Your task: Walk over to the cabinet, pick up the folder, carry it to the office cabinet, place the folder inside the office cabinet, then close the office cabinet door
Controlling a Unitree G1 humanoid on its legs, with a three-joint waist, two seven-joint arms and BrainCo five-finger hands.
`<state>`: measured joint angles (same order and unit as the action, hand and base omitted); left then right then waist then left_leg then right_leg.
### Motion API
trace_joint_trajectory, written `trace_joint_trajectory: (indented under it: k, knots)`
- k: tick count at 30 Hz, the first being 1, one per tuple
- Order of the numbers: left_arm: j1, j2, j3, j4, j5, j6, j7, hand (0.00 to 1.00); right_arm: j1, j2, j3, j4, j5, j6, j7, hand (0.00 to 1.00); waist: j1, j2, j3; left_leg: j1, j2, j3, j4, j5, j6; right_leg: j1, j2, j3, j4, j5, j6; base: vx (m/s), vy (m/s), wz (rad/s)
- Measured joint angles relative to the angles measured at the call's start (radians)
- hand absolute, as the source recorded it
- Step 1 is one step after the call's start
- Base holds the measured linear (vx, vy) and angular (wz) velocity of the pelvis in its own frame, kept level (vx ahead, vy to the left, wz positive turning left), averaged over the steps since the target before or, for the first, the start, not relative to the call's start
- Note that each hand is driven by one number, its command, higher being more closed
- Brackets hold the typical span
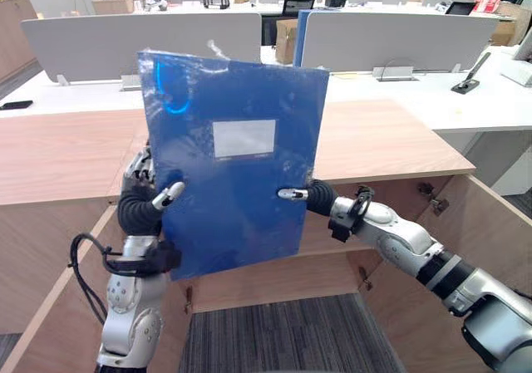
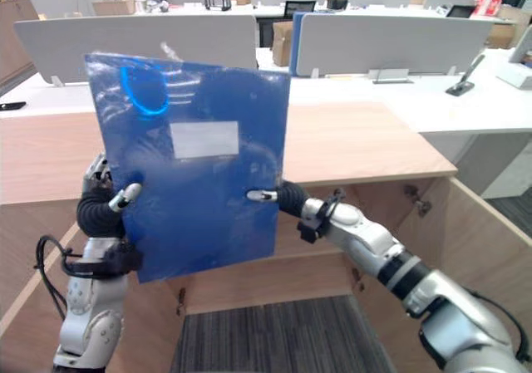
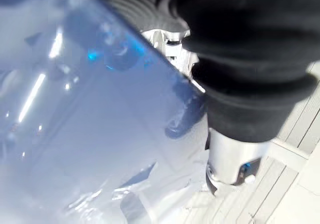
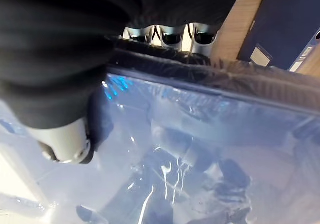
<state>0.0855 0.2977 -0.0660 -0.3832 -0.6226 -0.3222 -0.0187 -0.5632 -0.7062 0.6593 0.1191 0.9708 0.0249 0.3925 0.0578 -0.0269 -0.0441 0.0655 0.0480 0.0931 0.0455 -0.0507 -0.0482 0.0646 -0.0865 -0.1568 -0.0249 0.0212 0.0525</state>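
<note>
Between the two hands the blue folder [image 1: 233,165] stands upright, clamped at its side edges: left hand [image 1: 158,200] and right hand [image 1: 312,195] each have a thumb on the front face, fingers wrapped behind. So that's the pick-up step, still at the first cabinet [image 1: 374,144], its door [image 1: 499,223] hanging open below the fingers. Next move, I'd guess: let go with the left hand and carry the folder away in the right.

The glossy blue plastic folder [image 1: 237,190] bears a pale grey rectangular label [image 1: 243,138]. The light-brown wood-grain cabinet top [image 1: 382,144] sits above dark grey ribbed carpet [image 1: 283,340].
</note>
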Motion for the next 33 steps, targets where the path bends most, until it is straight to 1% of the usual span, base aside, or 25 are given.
trace_joint_trajectory:
  k: [1,2,3,4,6,7,8,9,10,11,13,15,16,18,20,22,23,24,25,27,28,30,31,32,33]
  knots:
    - [-0.005,0.0,-0.011,-0.005,-0.006,-0.001,-0.013,0.0,0.03,0.001,-0.044,-0.02,-0.013,0.002,0.006,1.0,-0.001,0.0,-0.001,0.0,0.0,0.002,0.0,0.0,0.0,-0.002,0.0,0.002,0.001,0.0,0.0,-0.03,0.022,-0.11]
    - [-0.01,0.0,-0.038,-0.026,-0.01,-0.004,-0.046,0.0,0.099,0.014,-0.146,-0.075,-0.024,0.003,0.016,1.0,-0.002,0.001,-0.005,-0.002,0.001,0.007,-0.001,0.0,0.0,-0.009,0.001,0.008,0.003,0.0,0.0,-0.01,0.023,-0.16]
    - [-0.014,-0.001,-0.065,-0.051,-0.021,-0.007,-0.089,0.0,0.163,0.047,-0.254,-0.13,-0.032,0.002,0.023,1.0,-0.009,0.001,-0.006,-0.005,0.003,0.016,-0.001,-0.001,-0.001,-0.018,0.003,0.018,0.005,0.001,0.0,0.0,0.023,-0.21]
    - [-0.017,-0.001,-0.08,-0.063,-0.024,-0.008,-0.109,0.0,0.19,0.074,-0.309,-0.154,-0.039,0.001,0.027,1.0,-0.014,0.001,-0.007,-0.005,0.004,0.021,-0.001,-0.002,-0.001,-0.022,0.004,0.024,0.006,0.001,-0.001,0.0,0.021,-0.28]
    - [-0.028,-0.019,-0.118,-0.071,-0.03,-0.005,-0.179,0.0,0.262,0.185,-0.498,-0.248,-0.067,-0.017,0.043,1.0,-0.042,0.002,-0.019,-0.009,0.011,0.045,-0.002,-0.007,-0.004,-0.038,0.012,0.048,0.006,0.005,-0.004,0.01,0.014,-0.31]
    - [-0.026,-0.027,-0.122,-0.064,-0.034,0.0,-0.193,0.0,0.279,0.213,-0.538,-0.274,-0.068,-0.028,0.046,1.0,-0.048,0.002,-0.023,-0.009,0.013,0.053,-0.003,-0.009,-0.005,-0.042,0.014,0.054,0.006,0.006,-0.005,0.01,0.01,-0.3]
    - [-0.024,-0.04,-0.122,-0.038,-0.049,0.013,-0.214,0.0,0.303,0.26,-0.598,-0.313,-0.056,-0.049,0.047,1.0,-0.055,0.003,-0.029,-0.009,0.015,0.063,-0.002,-0.011,-0.005,-0.047,0.016,0.062,0.006,0.007,-0.005,0.02,0.01,-0.31]
    - [-0.017,-0.062,-0.111,0.027,-0.076,0.04,-0.235,0.0,0.332,0.338,-0.691,-0.364,-0.027,-0.094,0.044,1.0,-0.071,0.002,-0.033,-0.004,0.018,0.077,-0.003,-0.015,-0.007,-0.05,0.021,0.078,0.006,0.009,-0.005,0.01,0.011,-0.33]
    - [-0.013,-0.069,-0.102,0.065,-0.087,0.054,-0.241,0.0,0.341,0.367,-0.727,-0.387,-0.013,-0.111,0.041,1.0,-0.076,0.002,-0.033,0.002,0.02,0.086,-0.003,-0.017,-0.008,-0.05,0.023,0.086,0.006,0.01,-0.006,0.0,0.013,-0.37]
    - [0.002,-0.082,-0.083,0.121,-0.099,0.073,-0.245,0.0,0.355,0.4,-0.77,-0.417,0.002,-0.139,0.034,1.0,-0.082,0.003,-0.034,0.008,0.023,0.1,-0.003,-0.022,-0.007,-0.05,0.027,0.101,0.006,0.011,-0.006,0.0,0.015,-0.42]
    - [0.052,-0.117,-0.023,0.284,-0.116,0.117,-0.234,0.0,0.41,0.47,-0.866,-0.505,0.029,-0.199,0.003,1.0,-0.104,0.004,-0.037,0.02,0.026,0.136,-0.002,-0.032,-0.008,-0.056,0.034,0.138,0.006,0.015,-0.006,-0.01,0.018,-0.49]
    - [0.081,-0.146,0.022,0.374,-0.115,0.139,-0.202,0.0,0.448,0.51,-0.912,-0.539,0.029,-0.229,-0.02,1.0,-0.111,0.005,-0.038,0.024,0.028,0.167,-0.001,-0.037,-0.007,-0.068,0.038,0.166,0.006,0.022,-0.005,-0.02,0.024,-0.54]
    - [0.101,-0.166,0.062,0.43,-0.115,0.154,-0.177,0.0,0.476,0.536,-0.932,-0.552,0.029,-0.247,-0.04,1.0,-0.119,0.006,-0.037,0.024,0.028,0.194,0.0,-0.041,-0.007,-0.082,0.042,0.196,0.005,0.03,-0.004,-0.03,0.039,-0.65]
    - [0.129,-0.188,0.119,0.517,-0.115,0.173,-0.144,0.0,0.533,0.586,-0.942,-0.56,0.028,-0.262,-0.077,1.0,-0.123,0.007,-0.035,0.029,0.03,0.243,0.0,-0.047,-0.008,-0.1,0.049,0.24,0.004,0.042,-0.002,-0.04,0.041,-0.76]
    - [0.137,-0.205,0.168,0.62,-0.12,0.182,-0.136,0.0,0.586,0.632,-0.935,-0.56,0.029,-0.263,-0.101,1.0,-0.121,0.012,-0.023,0.047,0.032,0.289,0.002,-0.057,-0.009,-0.104,0.056,0.28,0.005,0.049,0.0,-0.03,0.03,-0.75]
    - [0.14,-0.222,0.229,0.783,-0.144,0.205,-0.138,0.0,0.66,0.692,-0.895,-0.559,0.032,-0.263,-0.121,1.0,-0.121,0.018,-0.012,0.062,0.041,0.355,0.018,-0.076,-0.013,-0.115,0.07,0.341,0.006,0.06,0.004,-0.04,0.027,-0.79]
    - [0.139,-0.225,0.242,0.834,-0.144,0.212,-0.139,0.0,0.678,0.705,-0.878,-0.559,0.032,-0.263,-0.122,1.0,-0.122,0.021,-0.009,0.062,0.043,0.37,0.023,-0.08,-0.014,-0.12,0.073,0.356,0.006,0.064,0.004,-0.03,0.014,-0.82]
    - [0.136,-0.236,0.273,0.931,-0.115,0.227,-0.142,0.0,0.71,0.725,-0.847,-0.556,0.038,-0.262,-0.122,1.0,-0.122,0.025,-0.001,0.068,0.046,0.404,0.032,-0.09,-0.017,-0.127,0.081,0.387,0.006,0.07,0.005,-0.02,0.008,-0.65]
    - [0.135,-0.244,0.291,0.98,-0.099,0.233,-0.144,0.0,0.726,0.733,-0.825,-0.551,0.044,-0.262,-0.122,1.0,-0.123,0.026,0.002,0.075,0.048,0.42,0.032,-0.093,-0.018,-0.128,0.084,0.403,0.007,0.072,0.005,-0.02,0.015,-0.76]
    - [0.135,-0.287,0.362,1.145,0.018,0.252,-0.14,0.0,0.801,0.763,-0.75,-0.515,0.081,-0.261,-0.119,1.0,-0.124,0.029,0.006,0.095,0.051,0.467,0.035,-0.104,-0.022,-0.13,0.094,0.44,0.011,0.074,0.007,0.0,0.02,-0.56]
    - [0.135,-0.299,0.38,1.176,0.04,0.254,-0.137,0.0,0.822,0.768,-0.731,-0.498,0.092,-0.262,-0.118,1.0,-0.124,0.029,0.006,0.096,0.052,0.471,0.038,-0.108,-0.022,-0.131,0.096,0.443,0.012,0.074,0.007,0.01,0.004,-0.32]
    - [0.137,-0.342,0.441,1.253,0.113,0.255,-0.125,0.0,0.898,0.771,-0.679,-0.4,0.141,-0.24,-0.109,1.0,-0.118,0.032,0.008,0.098,0.056,0.495,0.047,-0.117,-0.023,-0.135,0.103,0.453,0.015,0.075,0.008,0.01,-0.002,-0.23]
    - [0.142,-0.351,0.467,1.261,0.143,0.253,-0.12,0.0,0.932,0.771,-0.66,-0.322,0.171,-0.216,-0.109,1.0,-0.11,0.037,0.015,0.105,0.058,0.504,0.047,-0.118,-0.024,-0.136,0.1,0.46,0.016,0.075,0.008,0.01,0.009,-0.21]
    - [0.146,-0.351,0.474,1.266,0.163,0.253,-0.118,0.0,0.945,0.772,-0.655,-0.283,0.19,-0.202,-0.109,1.0,-0.106,0.042,0.021,0.112,0.059,0.508,0.047,-0.119,-0.026,-0.135,0.102,0.46,0.017,0.074,0.008,-0.01,0.007,-0.22]
    - [0.147,-0.352,0.481,1.287,0.2,0.253,-0.117,0.0,0.961,0.772,-0.649,-0.191,0.22,-0.182,-0.109,1.0,-0.098,0.054,0.028,0.121,0.062,0.518,0.047,-0.121,-0.029,-0.135,0.106,0.46,0.024,0.07,0.007,-0.01,-0.007,-0.17]
